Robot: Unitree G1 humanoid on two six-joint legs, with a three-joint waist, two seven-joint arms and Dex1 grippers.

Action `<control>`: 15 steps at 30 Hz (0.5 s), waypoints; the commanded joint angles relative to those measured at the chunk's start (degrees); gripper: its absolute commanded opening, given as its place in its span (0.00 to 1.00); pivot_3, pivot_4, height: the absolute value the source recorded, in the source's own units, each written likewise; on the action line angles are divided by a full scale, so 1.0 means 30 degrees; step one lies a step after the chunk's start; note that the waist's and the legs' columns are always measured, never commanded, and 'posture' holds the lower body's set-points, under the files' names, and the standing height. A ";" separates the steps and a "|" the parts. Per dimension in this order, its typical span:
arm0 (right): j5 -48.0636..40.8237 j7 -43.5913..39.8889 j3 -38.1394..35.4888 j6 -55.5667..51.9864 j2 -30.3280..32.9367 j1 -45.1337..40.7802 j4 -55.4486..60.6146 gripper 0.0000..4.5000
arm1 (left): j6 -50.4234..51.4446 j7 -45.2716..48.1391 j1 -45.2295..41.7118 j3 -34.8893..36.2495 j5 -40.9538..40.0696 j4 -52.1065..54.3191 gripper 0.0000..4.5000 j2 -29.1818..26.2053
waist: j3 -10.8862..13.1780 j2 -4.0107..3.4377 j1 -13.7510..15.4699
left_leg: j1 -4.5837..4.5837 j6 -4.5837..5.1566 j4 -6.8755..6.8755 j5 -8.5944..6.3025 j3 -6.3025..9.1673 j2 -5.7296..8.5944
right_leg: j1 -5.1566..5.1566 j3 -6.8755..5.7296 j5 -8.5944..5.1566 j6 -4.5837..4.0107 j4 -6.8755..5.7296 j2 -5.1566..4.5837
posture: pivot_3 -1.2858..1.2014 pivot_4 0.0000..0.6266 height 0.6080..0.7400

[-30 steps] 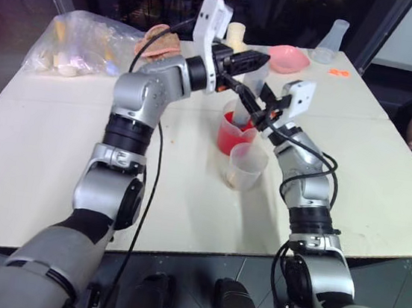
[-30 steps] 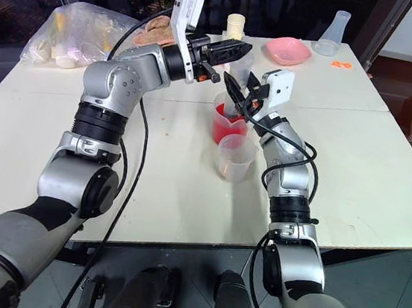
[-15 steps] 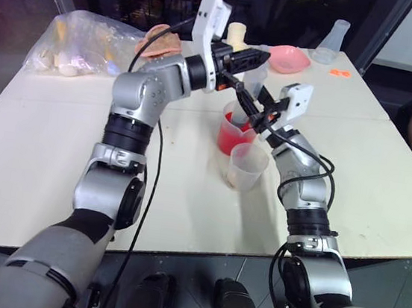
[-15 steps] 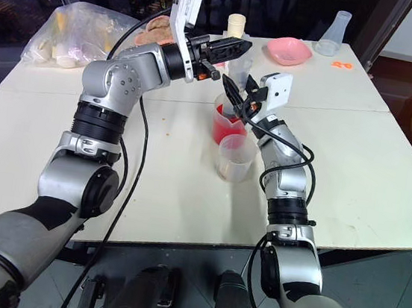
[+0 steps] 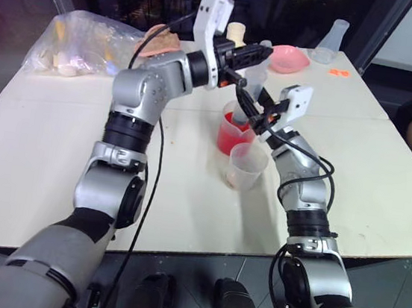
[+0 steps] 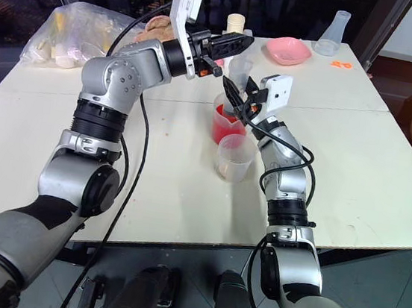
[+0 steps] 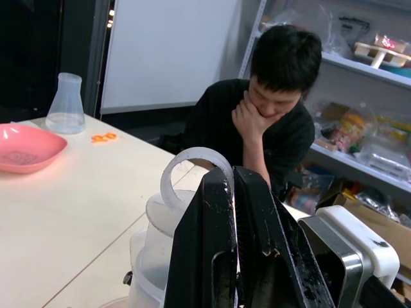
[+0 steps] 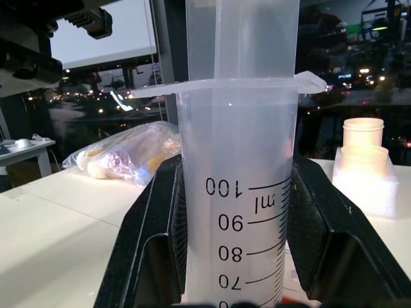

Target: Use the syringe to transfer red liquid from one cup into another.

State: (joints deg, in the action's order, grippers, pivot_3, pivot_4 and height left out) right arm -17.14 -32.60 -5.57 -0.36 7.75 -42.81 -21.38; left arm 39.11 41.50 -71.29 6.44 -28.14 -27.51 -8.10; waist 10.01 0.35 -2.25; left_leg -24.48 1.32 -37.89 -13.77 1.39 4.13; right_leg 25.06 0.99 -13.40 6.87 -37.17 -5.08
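The syringe (image 5: 253, 85) stands upright with its lower end in the larger cup (image 5: 225, 119), which holds the red liquid (image 5: 228, 142). My right gripper (image 5: 248, 108) is shut on the syringe's barrel (image 8: 237, 179), near the 100 mark; the barrel looks colourless there. My left gripper (image 5: 265, 51) is shut, its fingertips (image 7: 221, 183) right at the plunger's ring (image 7: 186, 160); whether they hold the ring I cannot tell. The smaller frosted beaker (image 5: 246, 166) stands just in front of the red cup, mostly colourless.
A pink bowl (image 5: 288, 57) and a clear conical flask (image 5: 332, 42) stand at the far right of the table (image 5: 40, 156). A plastic bag (image 5: 84, 45) with items lies at the far left. A person (image 7: 270, 109) sits beyond the table's right side.
My left gripper has risen a little; my right gripper and the syringe's barrel stay almost where they were. The person's hand at the right edge has shifted a little.
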 commanded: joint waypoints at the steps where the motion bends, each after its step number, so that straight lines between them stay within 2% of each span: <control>1: 0.0291 -0.0594 0.1217 -0.0415 -0.0543 0.0263 0.0082 0.32 | -0.0698 0.0120 -0.1652 0.0722 -0.1143 0.1902 0.01 0.0245 | 0.0000 0.0000 0.0001 | 0.0000 0.0000 0.0000 0.0000 0.0000 0.0000 | 0.0000 0.0000 0.0000 0.0000 0.0000 0.0000 | 0.52 0.24 1.00; 5: 0.0269 -0.0602 0.1162 -0.0423 -0.0499 0.0132 0.0045 0.32 | -0.0620 0.0131 -0.1477 0.0602 -0.1039 0.1968 0.01 0.0205 | 0.0000 0.0000 0.0000 | 0.0000 0.0000 0.0000 0.0000 0.0000 0.0000 | 0.0000 -0.0001 0.0000 0.0000 0.0000 0.0000 | 0.52 0.24 1.00; 9: 0.0261 -0.0598 0.1102 -0.0402 -0.0457 0.0013 0.0001 0.32 | -0.0591 0.0124 -0.0817 0.0199 -0.0699 0.2296 0.26 0.0182 | 0.0000 0.0000 0.0000 | 0.0000 0.0000 0.0000 0.0000 0.0000 0.0000 | 0.0000 0.0000 0.0000 0.0000 -0.0001 0.0000 | 0.52 0.24 1.00; 15: 0.0213 -0.0593 0.0979 -0.0506 -0.0321 -0.0202 0.0181 0.32 | -0.0502 0.0118 0.0139 -0.0198 -0.0321 0.2746 0.59 -0.0113 | 0.0000 0.0000 -0.0001 | 0.0000 0.0000 0.0000 0.0000 0.0000 0.0000 | 0.0000 0.0001 0.0000 0.0000 -0.0001 0.0000 | 0.52 0.24 1.00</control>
State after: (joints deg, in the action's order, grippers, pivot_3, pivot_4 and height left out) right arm -17.09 -32.80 -5.25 -1.57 7.55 -42.86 -21.61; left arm 39.35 41.48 -69.58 5.44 -28.13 -23.47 -8.28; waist 10.01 0.35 -2.25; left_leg -24.48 1.31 -37.89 -13.77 1.40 4.13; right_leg 25.06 0.99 -13.40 6.87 -37.17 -5.08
